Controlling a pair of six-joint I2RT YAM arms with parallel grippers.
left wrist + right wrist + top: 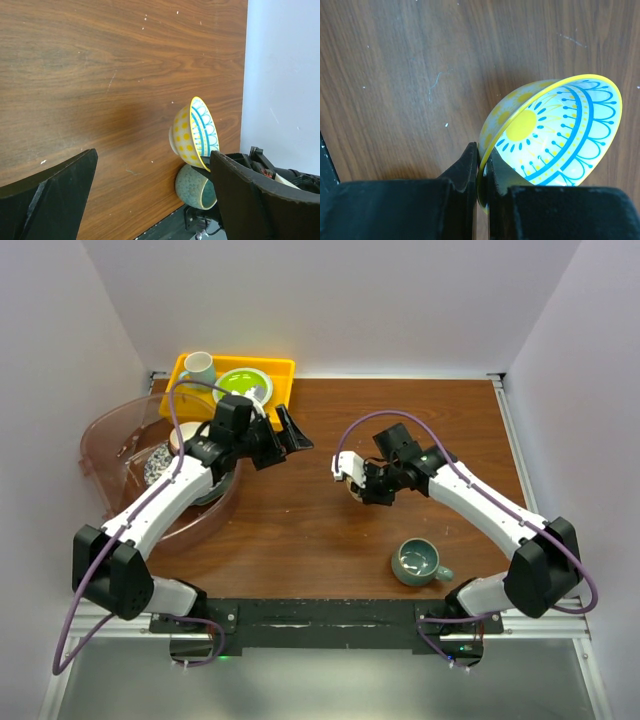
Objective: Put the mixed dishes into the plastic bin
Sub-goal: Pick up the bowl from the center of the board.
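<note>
Tightly between the right fingers, the yellow bowl by its rim; left fingers apart.

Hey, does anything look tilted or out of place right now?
Only the yellow bowl: it is tipped on its side, rim pinched in the right gripper. The teal mug stands upright; nothing looks spilled.

Yellow tray sits just beyond the left claw. White mug and lime-green plate inside it, mug farther left.
</note>
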